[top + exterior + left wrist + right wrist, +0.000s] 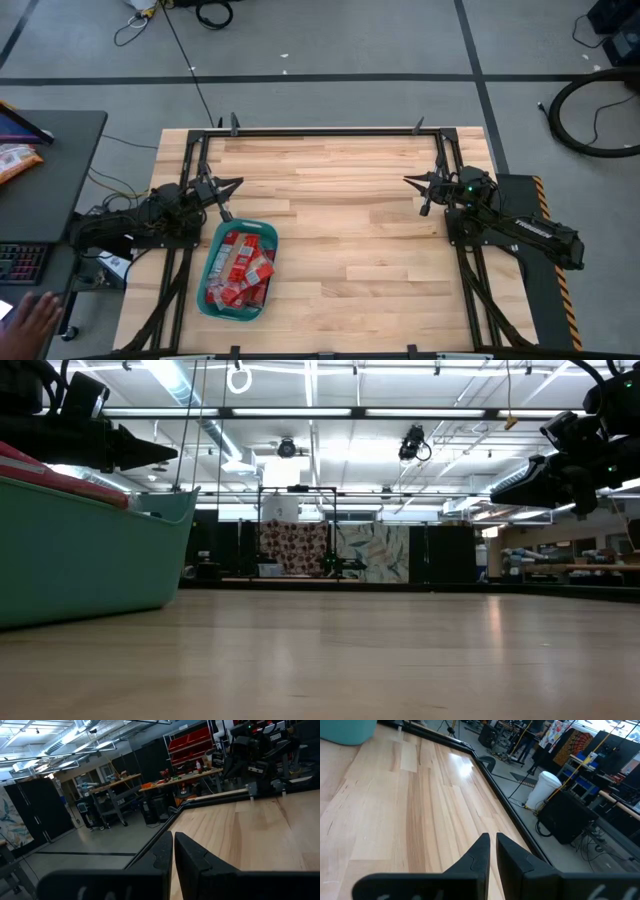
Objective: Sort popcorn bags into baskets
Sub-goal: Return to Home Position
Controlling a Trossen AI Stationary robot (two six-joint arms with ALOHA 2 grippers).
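popcorn bags (238, 266): all in view piled inside teal bin (232, 317), left front of table (350, 230) | none loose outside | left gripper (172, 839), right gripper (492, 840): raised, fingers nearly touching, empty | sorting apparently done

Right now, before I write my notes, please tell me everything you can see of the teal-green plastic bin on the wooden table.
The teal-green rectangular plastic bin has rounded corners, smooth shallow walls and an open top. It sits upright on the light wooden table, by its left side, slightly skewed to the edge. Flat red popcorn packets fill it, some rising above the rim. The left gripper hangs just beyond its far end, not touching it.
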